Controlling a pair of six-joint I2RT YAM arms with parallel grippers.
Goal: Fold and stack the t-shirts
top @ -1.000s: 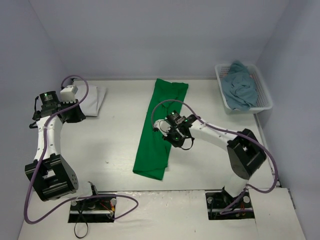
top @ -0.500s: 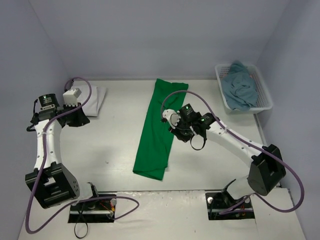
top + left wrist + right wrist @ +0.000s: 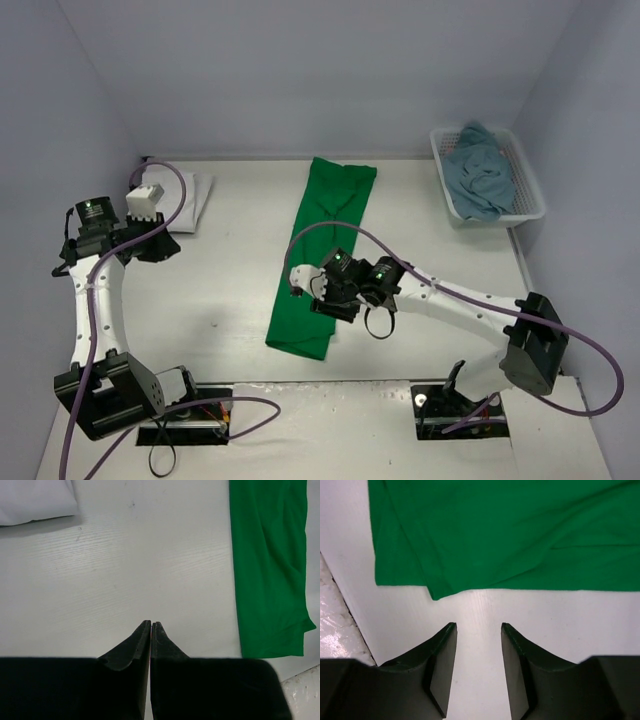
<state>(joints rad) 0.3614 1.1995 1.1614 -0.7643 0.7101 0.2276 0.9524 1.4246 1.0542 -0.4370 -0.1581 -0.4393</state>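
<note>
Right fingers [image 3: 477,626] are parted, nothing between them, low over the tabletop [image 3: 230,290] just off the near corner of the green t-shirt [image 3: 325,250]. The green one lies mid-tabletop as a long narrow strip: lengthwise fold done, crosswise folds left. Left fingers [image 3: 151,624] are pressed shut, empty, hovering off to the left. White t-shirt [image 3: 190,200] sits folded at far left, likely the stack start. Teal-blue t-shirt [image 3: 480,180] is crumpled in the basket [image 3: 530,205] at far right, untouched. Roughly a third done.
</note>
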